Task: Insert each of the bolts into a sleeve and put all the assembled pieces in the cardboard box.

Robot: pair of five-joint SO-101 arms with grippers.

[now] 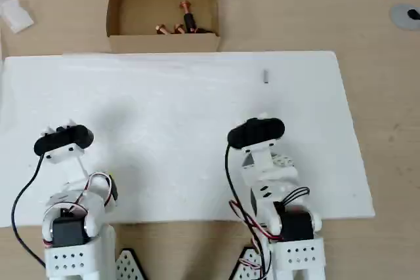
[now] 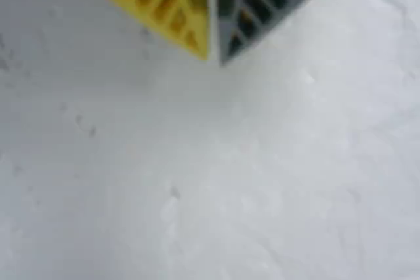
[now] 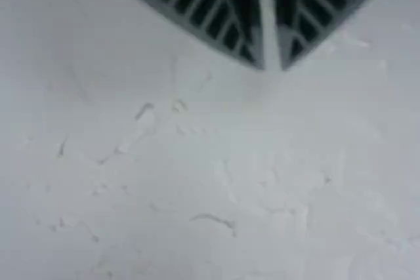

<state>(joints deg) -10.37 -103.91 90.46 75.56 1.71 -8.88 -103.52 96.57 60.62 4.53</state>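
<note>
The cardboard box (image 1: 118,11) stands open at the far edge, beyond the white mat (image 1: 164,109). Several copper-coloured assembled pieces (image 1: 180,25) lie inside it near its front wall. One small grey piece (image 1: 266,77) lies alone on the mat, ahead of the right arm (image 1: 257,133); I cannot tell whether it is a bolt or a sleeve. My left gripper (image 2: 214,57), with one yellow and one grey finger, hangs shut over bare mat. My right gripper (image 3: 266,65), with grey fingers, is shut with nothing in it, also over bare mat. The left arm (image 1: 64,141) is folded back at the near left.
A white object (image 1: 16,14) lies on the wooden table at the far left. A grey round fitting (image 1: 405,16) sits in the table at the far right. The mat's right edge (image 1: 357,136) runs close to the right arm.
</note>
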